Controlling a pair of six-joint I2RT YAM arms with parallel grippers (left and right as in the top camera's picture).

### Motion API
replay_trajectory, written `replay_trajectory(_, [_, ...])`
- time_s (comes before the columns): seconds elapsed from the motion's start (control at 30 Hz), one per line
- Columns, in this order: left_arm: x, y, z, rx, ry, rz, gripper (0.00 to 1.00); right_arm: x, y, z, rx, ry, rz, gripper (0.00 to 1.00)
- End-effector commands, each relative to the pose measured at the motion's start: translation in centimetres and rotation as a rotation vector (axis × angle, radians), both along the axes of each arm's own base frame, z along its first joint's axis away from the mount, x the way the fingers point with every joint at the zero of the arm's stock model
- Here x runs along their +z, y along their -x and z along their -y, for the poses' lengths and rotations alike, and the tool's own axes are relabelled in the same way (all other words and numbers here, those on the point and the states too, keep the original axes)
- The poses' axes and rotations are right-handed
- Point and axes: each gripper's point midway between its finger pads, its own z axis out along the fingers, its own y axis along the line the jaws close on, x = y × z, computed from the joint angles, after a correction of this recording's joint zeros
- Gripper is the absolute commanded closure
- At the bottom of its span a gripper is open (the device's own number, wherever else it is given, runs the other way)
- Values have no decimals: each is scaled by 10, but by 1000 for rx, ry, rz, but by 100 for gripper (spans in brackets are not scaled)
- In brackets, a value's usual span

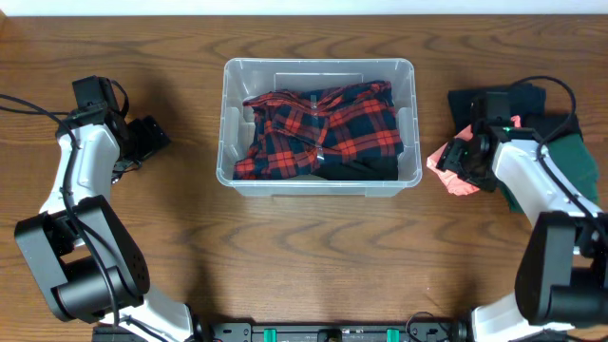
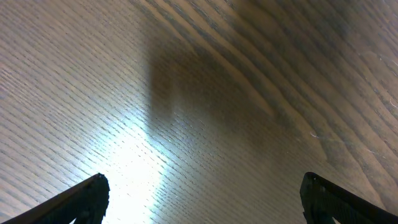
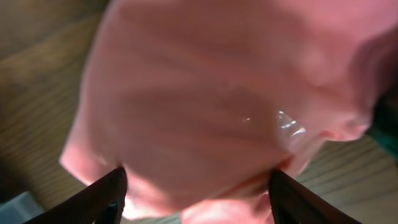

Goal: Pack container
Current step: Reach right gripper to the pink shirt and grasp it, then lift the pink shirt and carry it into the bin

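The right gripper is straddling a pink cloth; whether it is pinching it, I cannot tell. The left gripper is hovering open over the desk.

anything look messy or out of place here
Nothing is spilled or damaged. The red plaid garment lies crumpled rather than folded in the container, with dark cloth showing beneath it. The pink cloth at the right of the table is bunched too.
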Motion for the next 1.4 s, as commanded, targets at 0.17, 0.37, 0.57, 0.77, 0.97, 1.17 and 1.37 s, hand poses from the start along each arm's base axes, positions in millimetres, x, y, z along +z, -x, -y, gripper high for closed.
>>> replay_trajectory(0.17, [-4, 3, -1, 12, 4, -12, 2, -22, 0, 4, -35, 9, -49, 62])
replay_trajectory(0.37, [-4, 3, -1, 12, 4, -12, 2, -22, -2, 4, -35, 9, -44, 99])
replay_trajectory(0.57, [-4, 3, -1, 12, 4, -12, 2, 3, -8, 1, -27, 6, -15, 99])
replay_trajectory(0.77, [-4, 3, -1, 12, 4, -12, 2, 74, -25, 3, 30, 26, 105, 99])
replay_trajectory(0.97, [-4, 3, -1, 12, 4, -12, 2, 159, -43, -10, 184, 73, 298, 99])
replay_trajectory(1.17, [-4, 3, -1, 12, 4, -12, 2, 200, -55, -44, 443, 147, 404, 99])
replay_trajectory(1.37, [-4, 3, -1, 12, 4, -12, 2, 229, -65, -114, 765, 206, 523, 99])
